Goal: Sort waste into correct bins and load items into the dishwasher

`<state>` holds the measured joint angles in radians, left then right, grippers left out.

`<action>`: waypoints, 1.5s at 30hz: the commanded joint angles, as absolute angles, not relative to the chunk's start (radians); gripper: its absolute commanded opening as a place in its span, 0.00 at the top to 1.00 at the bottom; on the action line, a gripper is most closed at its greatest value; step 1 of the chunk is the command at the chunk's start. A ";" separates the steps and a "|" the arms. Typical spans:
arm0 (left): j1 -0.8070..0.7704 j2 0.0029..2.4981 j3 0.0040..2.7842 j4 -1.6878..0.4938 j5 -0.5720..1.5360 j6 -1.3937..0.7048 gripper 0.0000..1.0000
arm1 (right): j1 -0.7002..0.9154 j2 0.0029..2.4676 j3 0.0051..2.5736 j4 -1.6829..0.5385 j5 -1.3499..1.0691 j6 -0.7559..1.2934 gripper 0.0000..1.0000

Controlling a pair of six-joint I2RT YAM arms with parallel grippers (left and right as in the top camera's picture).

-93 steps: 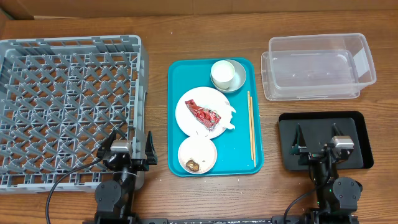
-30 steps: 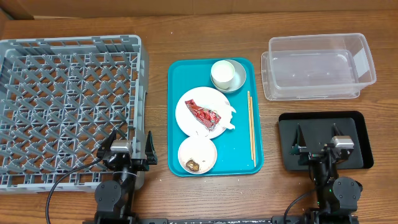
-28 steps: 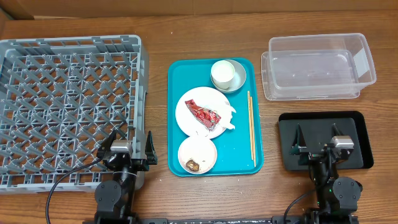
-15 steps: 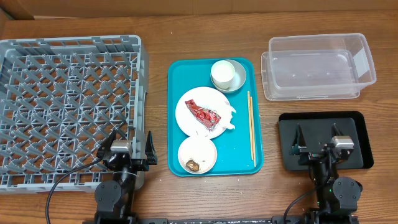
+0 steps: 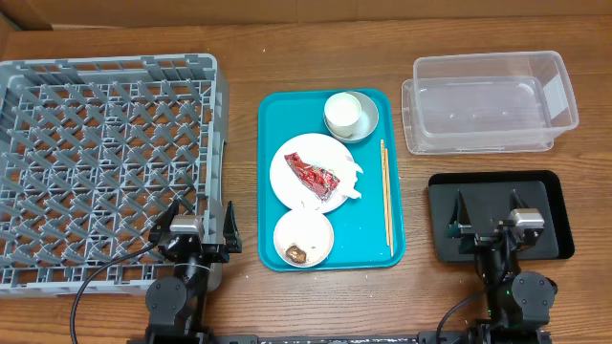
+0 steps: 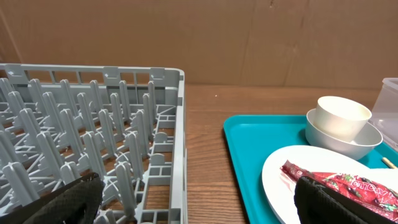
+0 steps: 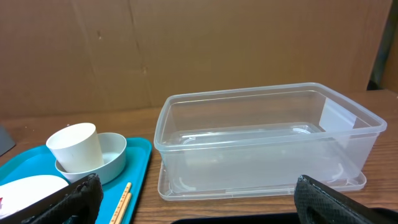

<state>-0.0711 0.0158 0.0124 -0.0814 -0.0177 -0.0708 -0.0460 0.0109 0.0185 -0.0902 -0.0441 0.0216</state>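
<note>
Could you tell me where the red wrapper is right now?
Overhead, the red wrapper lies on the white plate in the middle of the teal tray.

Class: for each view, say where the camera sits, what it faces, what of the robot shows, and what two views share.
Overhead: above the table, looking straight down; shows left pincer and right pincer, open.
Left wrist: behind the left pincer, facing forward over grey rack and teal tray; its fingers at bottom corners.
Right wrist: behind the right pincer, facing the clear tub; fingers at bottom corners.
Shared: both wrist views show the cup in its bowl.
</note>
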 commanded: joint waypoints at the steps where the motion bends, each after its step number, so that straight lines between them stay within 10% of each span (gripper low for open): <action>1: -0.066 0.005 0.005 -0.077 -0.007 -0.051 0.00 | -0.051 0.003 0.008 -0.083 -0.035 0.015 0.00; 15: -0.066 0.005 0.005 0.208 0.394 -0.738 0.00 | -0.051 0.003 0.008 -0.083 -0.035 0.015 0.00; 22: -0.066 0.005 0.031 0.600 0.394 -0.692 0.00 | -0.051 0.003 0.008 -0.083 -0.035 0.015 0.00; 31: -0.066 0.188 0.451 0.075 0.439 -0.371 0.00 | -0.051 0.003 0.008 -0.083 -0.035 0.015 0.00; 39: -0.066 0.866 1.194 -0.680 0.752 -0.023 0.00 | -0.051 0.003 0.008 -0.083 -0.035 0.014 0.00; 45: -0.067 1.301 1.676 -1.314 0.592 0.112 0.00 | -0.051 0.003 0.008 -0.083 -0.035 0.015 0.00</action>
<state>-0.0711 1.1782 1.5406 -1.2030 0.6483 0.0082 -0.0460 0.0101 0.0185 -0.0898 -0.0444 0.0223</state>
